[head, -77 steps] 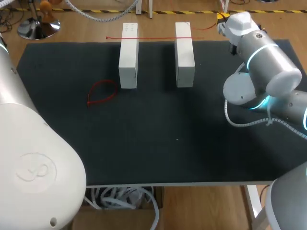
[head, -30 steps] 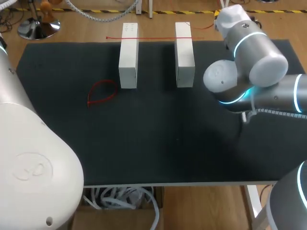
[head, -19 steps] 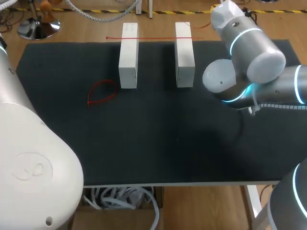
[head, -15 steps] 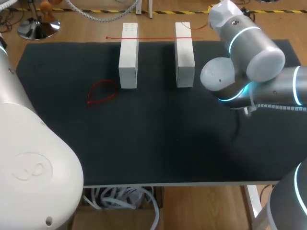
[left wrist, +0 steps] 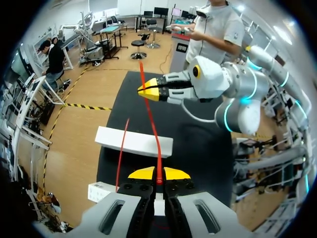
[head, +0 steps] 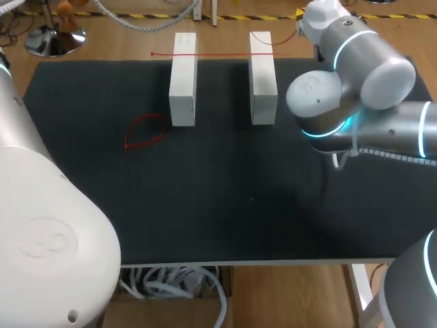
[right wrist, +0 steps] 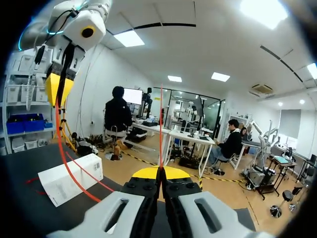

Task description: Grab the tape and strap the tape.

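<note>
The left arm (head: 48, 225) is a fat, smooth white shell at 8 o'clock in the overhead view, with a faint round emblem (head: 42, 239) pressed into it and one small dark hole (head: 74, 316). The right arm (head: 362, 82), at 2 o'clock, is silver-grey with rounded joints, a white end cap, glowing cyan rings (head: 326, 132) and a white coiled cable (head: 389, 154). The left gripper (left wrist: 159, 174) and the right gripper (right wrist: 160, 173) both have grey slotted fingers, small black screws and yellow tips.
</note>
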`<state>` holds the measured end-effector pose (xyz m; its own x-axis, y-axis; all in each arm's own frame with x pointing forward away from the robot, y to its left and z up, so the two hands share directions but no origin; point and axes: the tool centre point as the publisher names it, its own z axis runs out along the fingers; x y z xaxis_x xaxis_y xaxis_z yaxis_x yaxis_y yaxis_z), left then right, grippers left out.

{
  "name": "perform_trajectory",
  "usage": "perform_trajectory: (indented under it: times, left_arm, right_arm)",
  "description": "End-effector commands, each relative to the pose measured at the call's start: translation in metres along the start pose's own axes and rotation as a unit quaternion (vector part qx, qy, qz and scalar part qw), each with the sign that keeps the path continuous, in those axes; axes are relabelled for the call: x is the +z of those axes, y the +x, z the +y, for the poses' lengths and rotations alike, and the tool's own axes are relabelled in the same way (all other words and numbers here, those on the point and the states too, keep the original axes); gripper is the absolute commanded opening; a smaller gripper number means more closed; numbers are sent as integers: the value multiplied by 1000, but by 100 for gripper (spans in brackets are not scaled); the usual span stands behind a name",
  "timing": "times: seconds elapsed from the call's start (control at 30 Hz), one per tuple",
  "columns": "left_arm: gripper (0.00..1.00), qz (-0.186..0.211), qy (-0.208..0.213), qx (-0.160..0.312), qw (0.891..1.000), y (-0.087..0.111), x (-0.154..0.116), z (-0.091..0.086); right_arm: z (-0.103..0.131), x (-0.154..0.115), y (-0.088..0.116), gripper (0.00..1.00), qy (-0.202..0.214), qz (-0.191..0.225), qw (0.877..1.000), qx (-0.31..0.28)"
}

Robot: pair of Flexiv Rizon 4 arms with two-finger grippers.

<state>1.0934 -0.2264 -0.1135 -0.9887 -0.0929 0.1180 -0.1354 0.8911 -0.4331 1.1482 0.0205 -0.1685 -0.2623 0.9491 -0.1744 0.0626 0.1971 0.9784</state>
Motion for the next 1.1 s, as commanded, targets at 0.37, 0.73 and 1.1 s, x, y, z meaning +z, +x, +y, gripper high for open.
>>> perform_trajectory:
  times: [0.37,0.73,1.1]
  left_arm:
    - [0,-8,-196,-5,981,-3,-2,-29]
    - [0,-16,-182,3,983,-3,-7,-31]
    - [0,-16,-182,3,983,-3,-7,-31]
  right_arm:
    - [3,-2,-3,0,5,4,1000,0]
    - [3,-2,-3,0,5,4,1000,0]
    - [3,-2,-3,0,5,4,1000,0]
